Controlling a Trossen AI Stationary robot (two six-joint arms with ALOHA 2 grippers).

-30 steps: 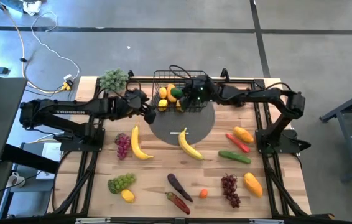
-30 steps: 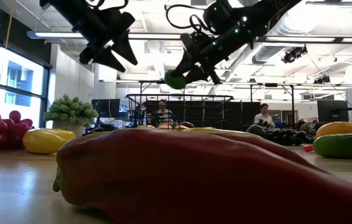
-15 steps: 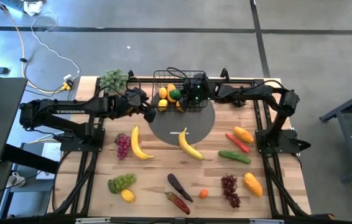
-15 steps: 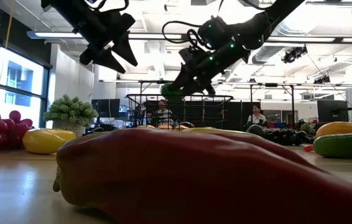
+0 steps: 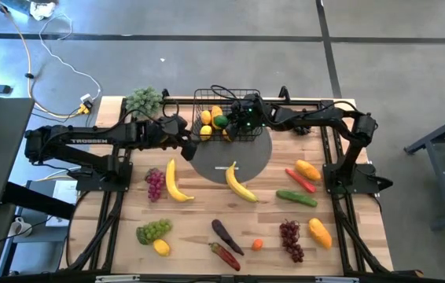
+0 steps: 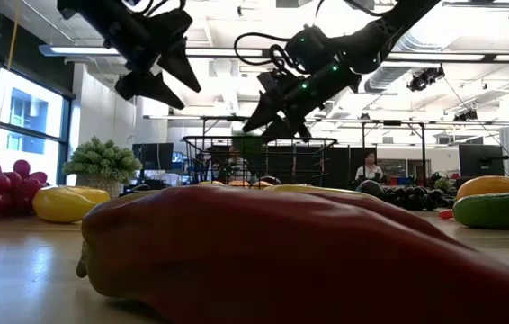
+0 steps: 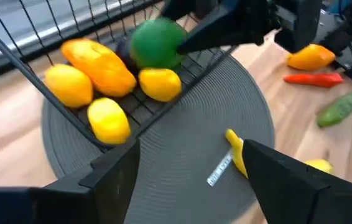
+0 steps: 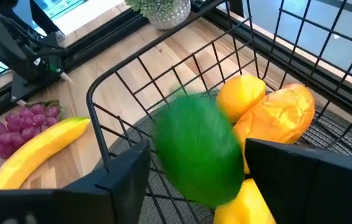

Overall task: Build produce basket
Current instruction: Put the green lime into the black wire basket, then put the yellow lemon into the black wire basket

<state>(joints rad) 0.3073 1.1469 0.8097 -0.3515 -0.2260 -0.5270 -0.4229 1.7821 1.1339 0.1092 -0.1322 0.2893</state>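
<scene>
With my right gripper spread above the basket on the mat, the green fruit looks free between its jaws, and I worry it bounces off the lemons and out, while my left gripper hovers open beside it.

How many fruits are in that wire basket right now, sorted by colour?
Yellow lemons: 3
Orange mango: 1
Green fruit: 1
Total: 5
</scene>
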